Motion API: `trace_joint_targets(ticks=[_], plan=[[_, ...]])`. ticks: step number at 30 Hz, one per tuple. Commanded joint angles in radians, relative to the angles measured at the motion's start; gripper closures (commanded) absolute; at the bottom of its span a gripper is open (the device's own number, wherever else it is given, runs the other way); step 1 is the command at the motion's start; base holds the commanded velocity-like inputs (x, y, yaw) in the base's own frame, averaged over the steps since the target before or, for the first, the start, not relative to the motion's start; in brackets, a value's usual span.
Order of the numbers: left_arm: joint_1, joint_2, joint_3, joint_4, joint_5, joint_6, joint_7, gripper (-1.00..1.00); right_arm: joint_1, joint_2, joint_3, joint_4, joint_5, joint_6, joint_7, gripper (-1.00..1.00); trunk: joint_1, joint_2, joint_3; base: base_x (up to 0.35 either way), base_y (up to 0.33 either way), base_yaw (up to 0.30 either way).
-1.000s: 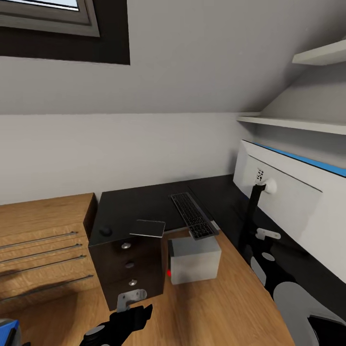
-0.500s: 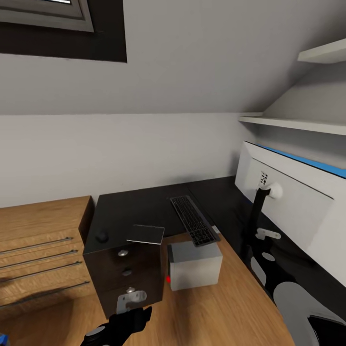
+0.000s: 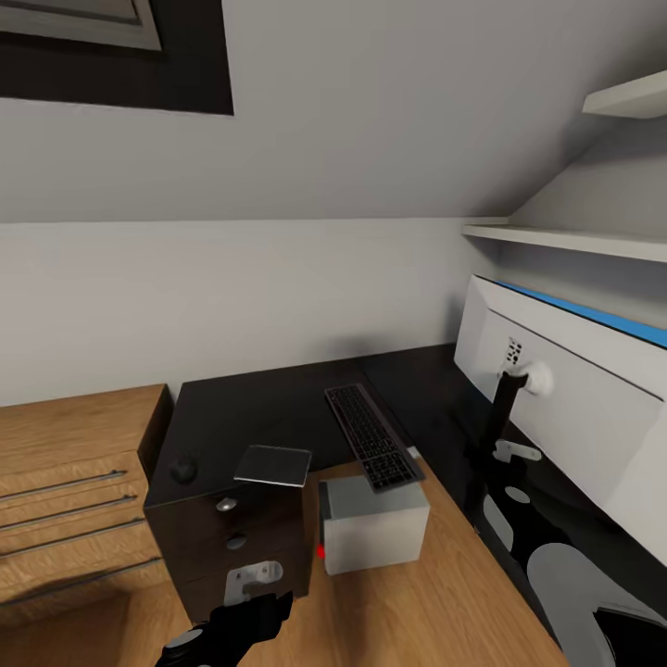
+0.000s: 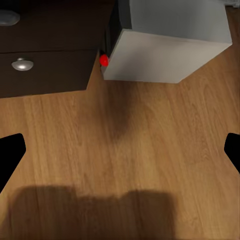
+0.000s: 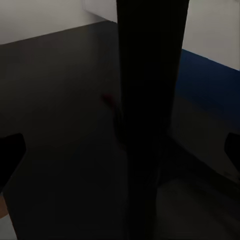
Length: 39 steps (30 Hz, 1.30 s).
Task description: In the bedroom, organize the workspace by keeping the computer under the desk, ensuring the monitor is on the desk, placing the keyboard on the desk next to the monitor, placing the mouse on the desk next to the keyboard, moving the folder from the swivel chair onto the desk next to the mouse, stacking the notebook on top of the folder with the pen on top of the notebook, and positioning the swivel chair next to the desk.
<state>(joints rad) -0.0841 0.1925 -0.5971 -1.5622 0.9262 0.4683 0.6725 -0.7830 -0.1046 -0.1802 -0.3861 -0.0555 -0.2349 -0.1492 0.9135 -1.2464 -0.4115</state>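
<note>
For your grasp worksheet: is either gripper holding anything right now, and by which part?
Nothing is held: the left gripper and right gripper both have open, empty jaws.

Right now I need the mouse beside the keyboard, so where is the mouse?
In the head view the mouse sits near the desk's left end, above the drawers, left of the notebook and well apart from the keyboard.

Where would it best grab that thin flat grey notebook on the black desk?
Probably by the edge of the thin grey notebook that juts past the front rim of the glossy black desk, above the dark drawer unit. It lies too flat to pinch from above, but the overhang lets one finger slip under and one over, coming from the front.
</note>
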Motion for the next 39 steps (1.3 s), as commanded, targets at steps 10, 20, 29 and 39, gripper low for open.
trace_joint_targets(ticks=[10,20,29,39], plan=[[-0.002,0.0,-0.002,0.015,0.007,0.001,0.008,-1.0,-0.001,-0.001,0.0,0.001,-0.006,-0.004,0.0,-1.0,0.0,-0.001,-0.001,0.214,-0.105,0.0],[-0.001,-0.001,-0.001,0.02,0.007,0.001,0.007,-1.0,-0.001,-0.01,0.0,0.001,-0.006,-0.004,-0.001,-1.0,0.0,-0.001,-0.001,0.033,-0.018,0.0],[-0.001,-0.001,-0.001,0.021,0.008,0.001,0.007,-1.0,-0.001,-0.015,-0.002,0.001,-0.006,-0.004,-0.001,-1.0,0.0,-0.001,-0.001,0.002,-0.001,0.0],[-0.002,-0.001,-0.001,0.021,0.008,0.001,0.006,-1.0,-0.001,-0.015,-0.002,0.001,-0.006,-0.004,-0.001,-1.0,0.0,-0.001,-0.001,0.0,0.0,0.0]])
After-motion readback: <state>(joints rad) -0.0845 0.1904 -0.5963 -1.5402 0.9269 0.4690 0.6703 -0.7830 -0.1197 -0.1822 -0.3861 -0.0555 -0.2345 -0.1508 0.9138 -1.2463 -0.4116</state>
